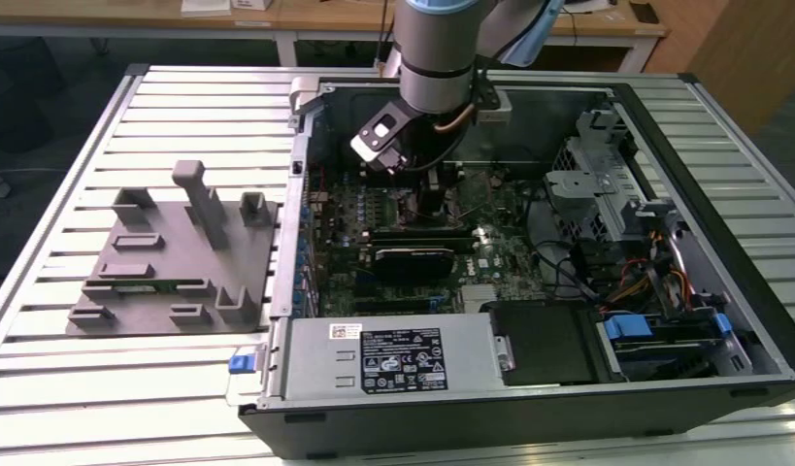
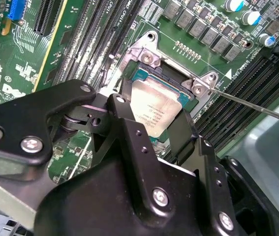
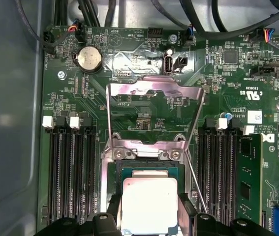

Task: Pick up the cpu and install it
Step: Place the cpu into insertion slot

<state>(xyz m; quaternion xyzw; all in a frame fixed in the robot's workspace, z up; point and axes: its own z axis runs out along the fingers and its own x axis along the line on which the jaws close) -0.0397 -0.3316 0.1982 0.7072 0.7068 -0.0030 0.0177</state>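
bench: pale slatted metal bench (image 1: 190, 107) in a workshop room, with wooden desks (image 1: 332, 17) along twelve o'clock in the exterior view.
case: open computer case (image 1: 527, 427) lies on its side mid-bench. a grey fixture tray (image 1: 138, 282) sits at its nine o'clock. inside it, the power supply (image 1: 397, 359) is at six o'clock, and the drive cage (image 1: 605, 165) and cables (image 1: 656, 282) are at three o'clock.
arm: arm (image 1: 439, 58) reaches down from twelve o'clock into the case, over the motherboard (image 3: 228, 83).
claw: claw (image 3: 149, 212) pinches the cpu, with one black finger (image 3: 187, 216) against each of two opposite edges.
cpu: cpu (image 2: 156, 109) is silver lid up and level, right over the socket (image 2: 144, 49). whether it is fully seated cannot be told.
socket: load plate (image 3: 154, 86) stands swung open and the thin lever (image 2: 257, 105) is free at the side. memory slots (image 3: 70, 172) flank the socket on both sides.
handling: judged light, stiff and flat. the lid looks smooth, so a weak pinch may let it slip. the underside contacts and socket pins are likely fragile, so it wants no tilt, no dragging and no force.
hold: best taken at the thin edges, as the claw has it, leaving the lid face and underside untouched.
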